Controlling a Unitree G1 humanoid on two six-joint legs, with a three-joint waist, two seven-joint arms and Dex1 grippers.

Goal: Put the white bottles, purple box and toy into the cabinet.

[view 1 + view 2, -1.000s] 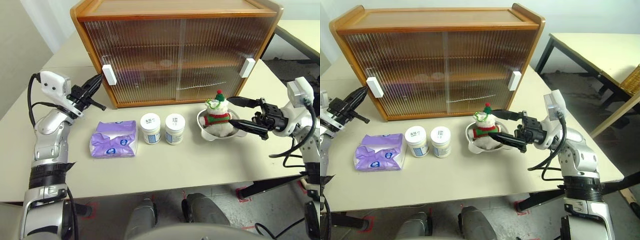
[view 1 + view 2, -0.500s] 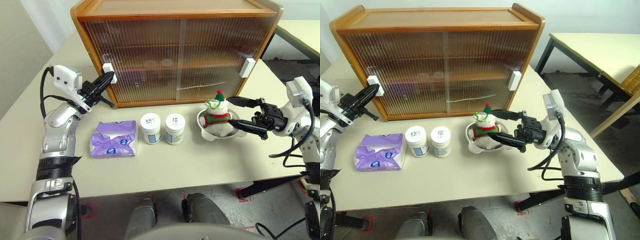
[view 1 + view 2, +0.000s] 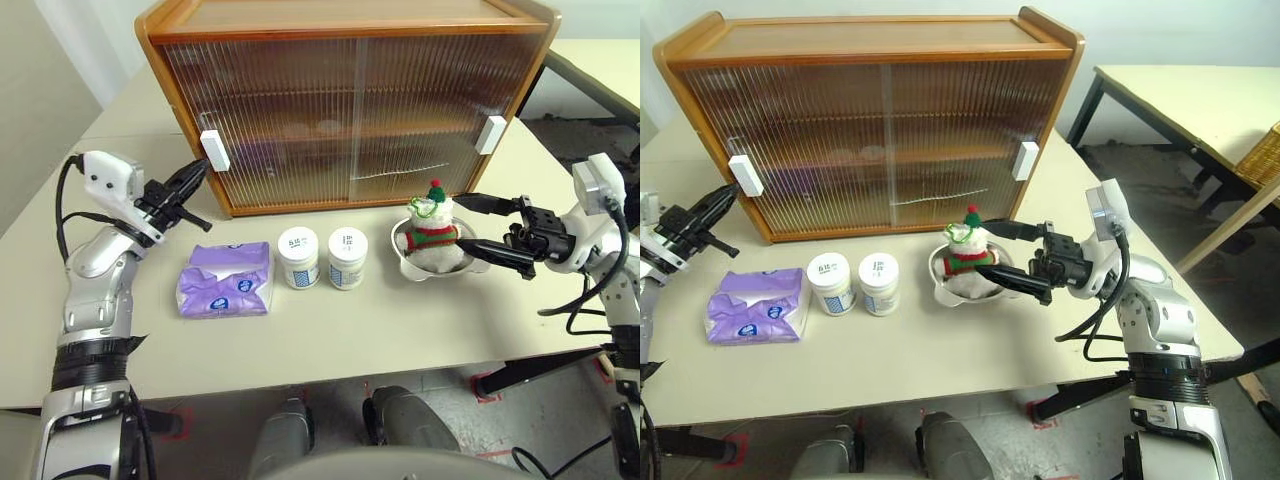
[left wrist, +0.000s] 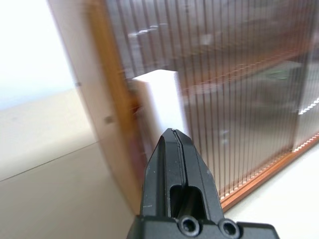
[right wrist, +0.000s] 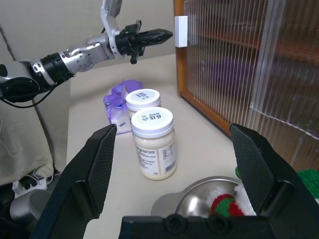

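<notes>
Nothing is stowed yet: both ribbed sliding doors of the cabinet [image 3: 350,95] appear fully drawn across, and every task item sits on the bench [image 3: 330,330] in front of it. The purple box [image 3: 226,281] lies at about 9 o'clock of the two white bottles [image 3: 322,258], which stand upright just beside each other; at their 3 o'clock the toy [image 3: 432,235] sits in a shallow metal bowl [image 3: 408,262]. The left claw [image 3: 190,180] is pressed together, holds nothing, and points at the white handle [image 3: 212,150] of the left door, close to it but apart from it. The right claw [image 3: 478,227] is spread wide, level, its fingers flanking the bowl and toy from 3 o'clock without gripping either. Judged from this, the task is at its opening step: a door must be slid aside, then all four items carried in.
</notes>
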